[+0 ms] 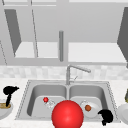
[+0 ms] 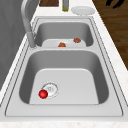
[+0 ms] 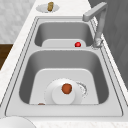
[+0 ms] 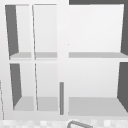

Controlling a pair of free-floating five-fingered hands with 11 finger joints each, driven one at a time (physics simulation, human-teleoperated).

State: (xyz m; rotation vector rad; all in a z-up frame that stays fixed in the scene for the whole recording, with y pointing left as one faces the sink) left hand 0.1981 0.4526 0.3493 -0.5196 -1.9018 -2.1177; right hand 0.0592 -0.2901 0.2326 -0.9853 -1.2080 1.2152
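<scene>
The right hand (image 1: 106,116) hovered, fingers curled, holding nothing, near the white plate (image 1: 92,109) in the right basin. The plate looked rigid, breakable, slippery; its rim appeared the soundest hold.

Inventory, counted. Hands: two, the left hand (image 1: 10,90) and the right hand (image 1: 107,116). Sink basins: two, under one faucet (image 1: 68,73). Red balls: two, one large red ball (image 1: 67,114) and one small red ball (image 1: 45,99). Plates: three, one plate in the basin (image 3: 55,90), one left plate (image 1: 3,111), one right plate (image 1: 123,112). Brown round items: two, one on the basin plate (image 3: 66,88), one nearer the right hand's fingers (image 2: 77,40).
</scene>
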